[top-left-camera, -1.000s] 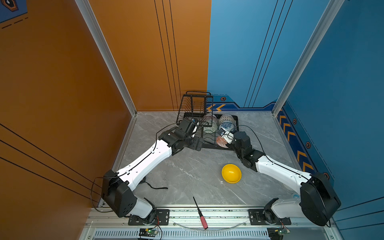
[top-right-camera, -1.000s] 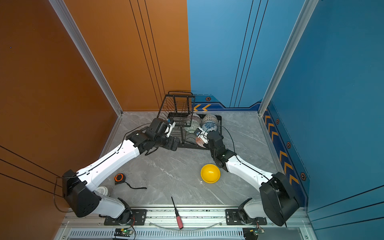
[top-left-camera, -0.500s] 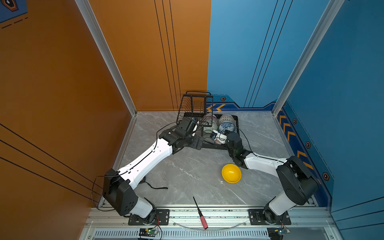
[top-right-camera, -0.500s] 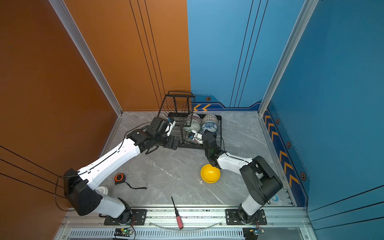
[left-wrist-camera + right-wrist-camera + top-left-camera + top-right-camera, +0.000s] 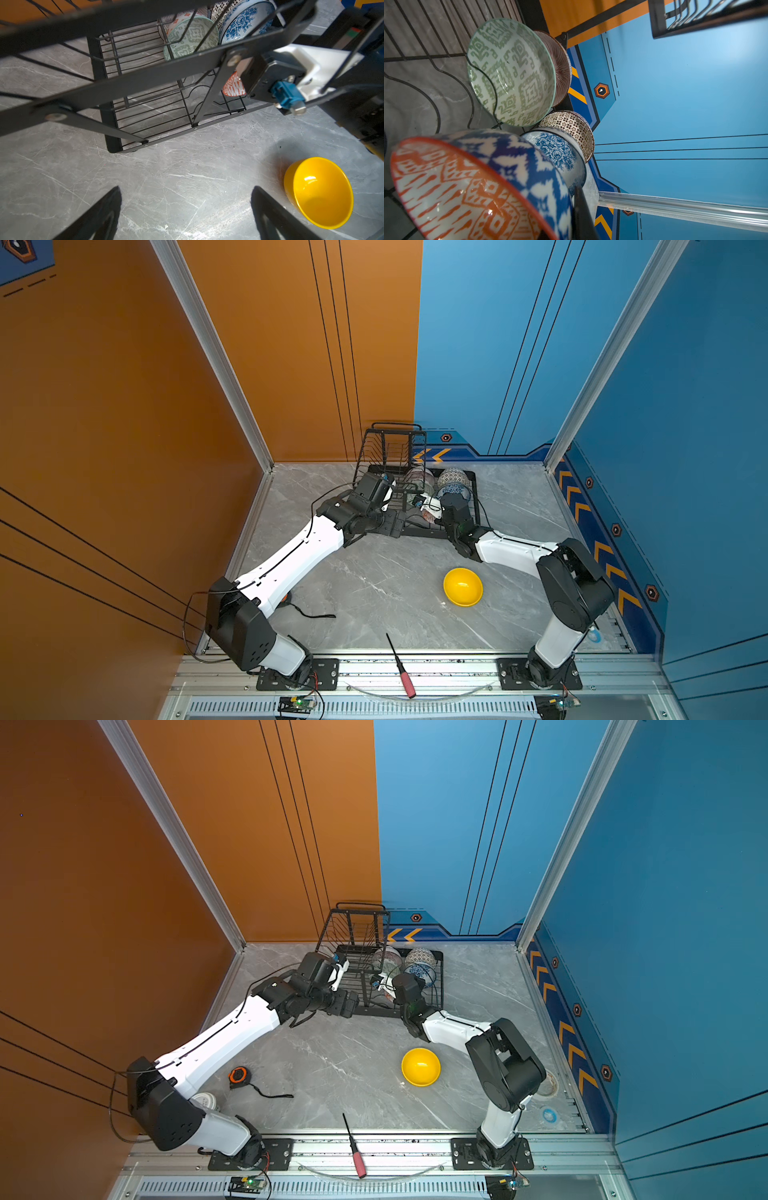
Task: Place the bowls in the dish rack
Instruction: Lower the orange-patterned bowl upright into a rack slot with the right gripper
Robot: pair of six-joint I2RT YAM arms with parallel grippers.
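The black wire dish rack [image 5: 474,494] [image 5: 439,986] stands at the back of the floor. In its base, the green-white bowl [image 5: 512,72], pink striped bowl [image 5: 563,68], dotted bowl [image 5: 571,126] and blue floral bowl [image 5: 556,153] stand on edge. My right gripper [image 5: 430,506] [image 5: 564,224] is shut on the rim of the orange-white bowl [image 5: 467,187] [image 5: 233,87], held over the rack's base wires. The yellow bowl [image 5: 463,587] [image 5: 320,192] lies on the floor. My left gripper [image 5: 392,524] [image 5: 186,191] is open and holds nothing, by the rack's front left corner.
A red-handled screwdriver [image 5: 401,668] lies near the front rail. An orange tape measure [image 5: 239,1077] sits under the left arm, and a roll of tape [image 5: 548,1085] lies behind the right arm's base. The rack's raised basket [image 5: 390,452] stands above the left gripper.
My right gripper has carried the orange-white bowl leftward and deeper over the rack, and its elbow has swung in. The left arm has hardly moved.
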